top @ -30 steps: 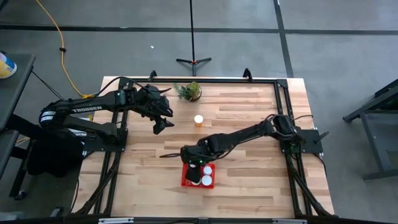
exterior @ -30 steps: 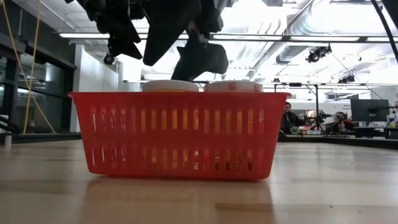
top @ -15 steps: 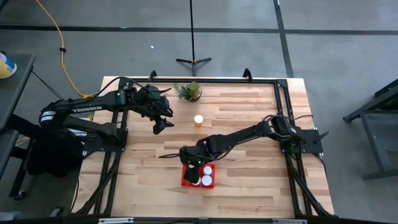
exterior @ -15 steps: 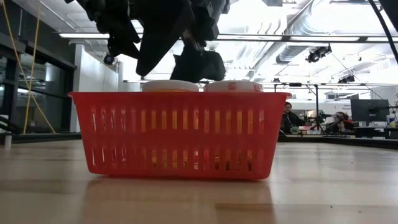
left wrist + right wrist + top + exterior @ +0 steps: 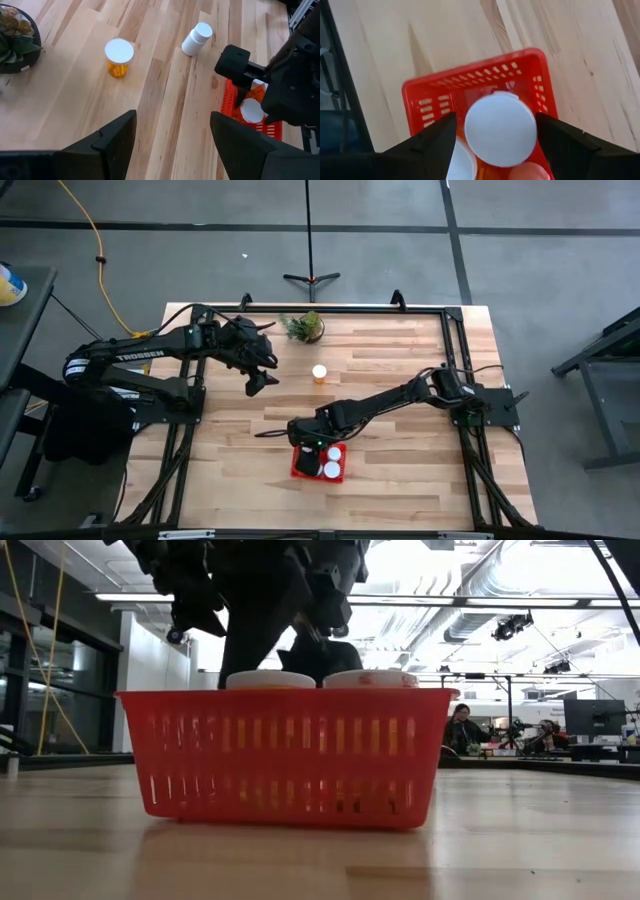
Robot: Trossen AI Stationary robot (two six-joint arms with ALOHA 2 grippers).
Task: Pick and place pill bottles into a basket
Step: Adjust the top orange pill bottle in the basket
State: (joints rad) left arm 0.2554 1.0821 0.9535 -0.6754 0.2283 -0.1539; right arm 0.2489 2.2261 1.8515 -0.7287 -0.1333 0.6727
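Right gripper point(image 5: 495, 145) hangs over the red slatted plastic basket point(image 5: 420, 95), fingers spread either side of a white-capped bottle point(image 5: 501, 127), seemingly lowering it among those already inside. Left gripper point(image 5: 172, 137) waits wide open and empty; an upright orange bottle point(image 5: 119, 56) stands just ahead, a white one point(image 5: 196, 39) beyond.

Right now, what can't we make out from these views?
- Bottle count in the basket: in the high view the right gripper covers part of it. In the low view the basket wall hides all but two caps.
- Contents of the white bottle: too small in the left wrist view.
- Basket floor: in the right wrist view a white cap blocks the middle.
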